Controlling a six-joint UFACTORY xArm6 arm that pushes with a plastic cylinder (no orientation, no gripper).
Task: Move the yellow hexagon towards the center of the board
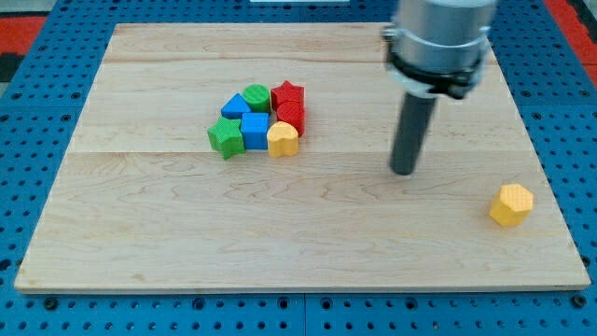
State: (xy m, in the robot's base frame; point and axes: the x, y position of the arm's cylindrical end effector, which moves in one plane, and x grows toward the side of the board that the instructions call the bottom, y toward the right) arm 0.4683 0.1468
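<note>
The yellow hexagon (pixel 511 204) lies alone near the board's lower right corner. My tip (pixel 404 172) rests on the board right of centre, well to the hexagon's upper left and apart from it. The rod hangs from a grey and black cylinder at the view's top.
A tight cluster sits left of centre: a green cylinder (pixel 256 97), a red star (pixel 288 94), a red block (pixel 291 116), a blue block (pixel 234 106), a blue cube (pixel 255 131), a green block (pixel 224 137) and a yellow block (pixel 283 139). The wooden board (pixel 298 252) lies on a blue pegboard.
</note>
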